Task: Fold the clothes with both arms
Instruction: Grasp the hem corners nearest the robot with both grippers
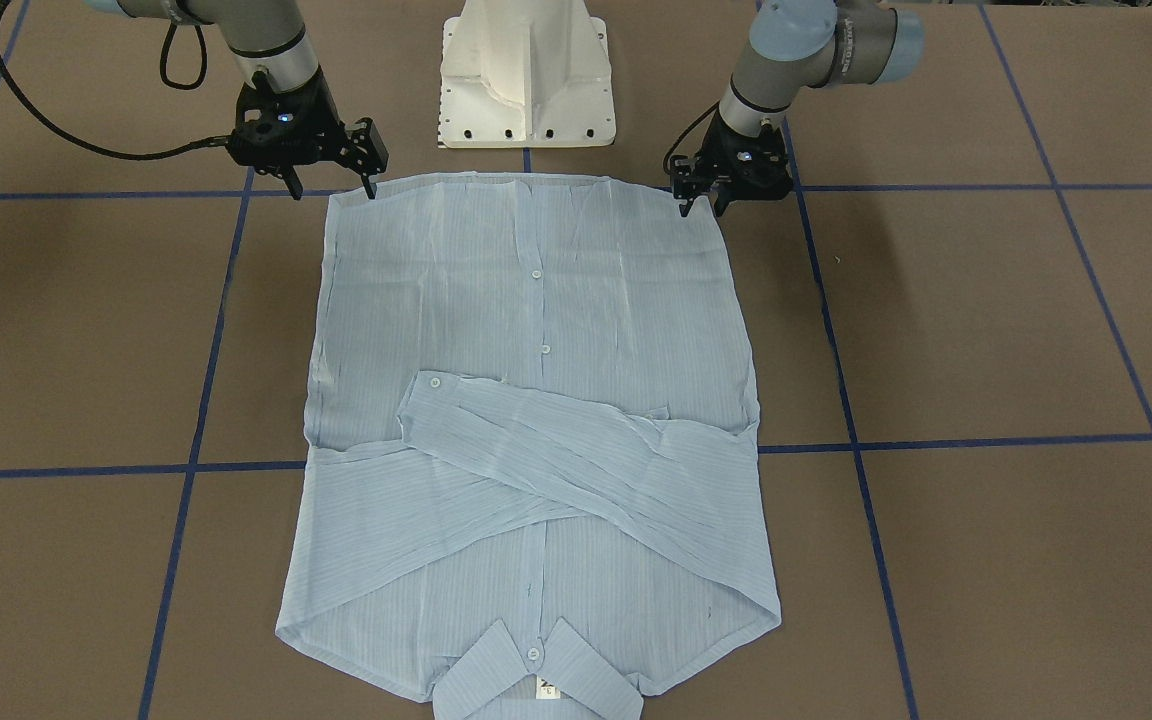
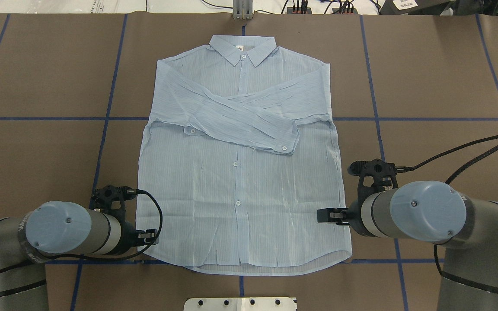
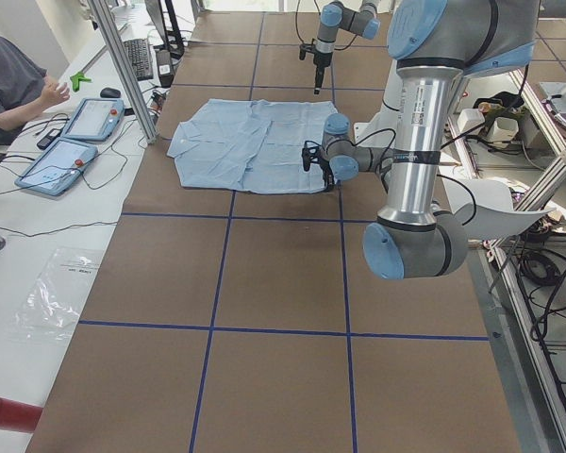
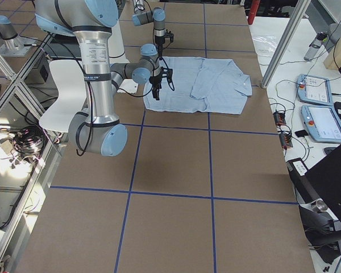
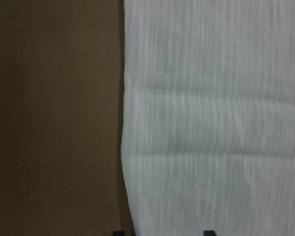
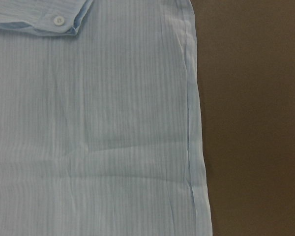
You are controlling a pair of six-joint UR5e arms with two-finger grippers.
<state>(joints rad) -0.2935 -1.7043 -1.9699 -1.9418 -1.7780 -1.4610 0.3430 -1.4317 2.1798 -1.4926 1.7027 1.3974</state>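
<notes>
The light blue striped shirt (image 1: 536,330) lies flat and face up on the brown table, sleeves crossed over the chest, collar (image 2: 242,49) at the far side, hem towards the robot. My left gripper (image 1: 701,208) is open, pointing down at the hem corner on its side. The left wrist view shows both fingertips (image 5: 119,232) apart with the shirt's side edge (image 5: 125,147) between them. My right gripper (image 1: 333,190) is open, fingers spread over the other hem corner. The right wrist view shows only the shirt (image 6: 88,123), a sleeve cuff (image 6: 64,22) and the table beside them; its fingers are out of that view.
The white pedestal base (image 1: 526,80) stands just behind the hem. Blue tape lines (image 1: 936,440) grid the table. An operator (image 3: 14,80) sits at a side bench with teach pendants (image 3: 75,137) beyond the collar end.
</notes>
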